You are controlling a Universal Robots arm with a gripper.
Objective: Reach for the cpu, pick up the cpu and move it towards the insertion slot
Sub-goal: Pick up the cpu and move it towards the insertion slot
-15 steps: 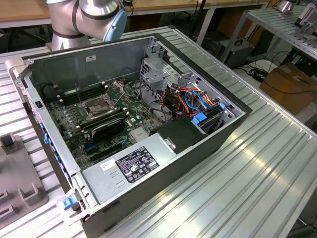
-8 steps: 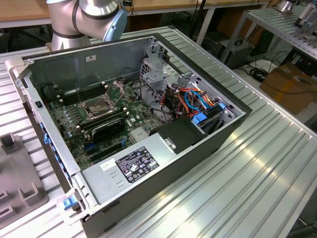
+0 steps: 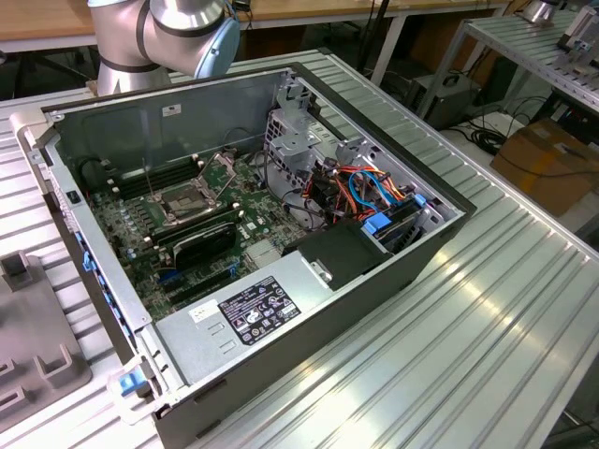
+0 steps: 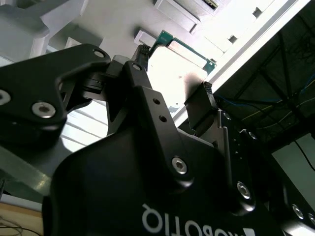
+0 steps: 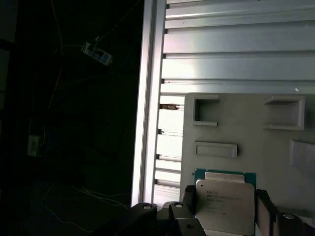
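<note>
Cpu (image 5: 225, 209): a small flat square chip with a pale silver lid on a green board, the green showing along one edge. In the first wrist view it sits over a grey tray (image 5: 236, 128) with shallow rectangular recesses, on a ribbed metal table (image 5: 236, 44). In the second wrist view the black gripper (image 4: 174, 69) straddles the chip. Whether it is clamped on the chip or stands just apart cannot be told. In the exterior view, from its left: the grey tray, then the open case (image 3: 140, 131), with the arm behind it. Inside the case is the slot (image 3: 182, 199), with a silver frame and a dark centre.
</note>
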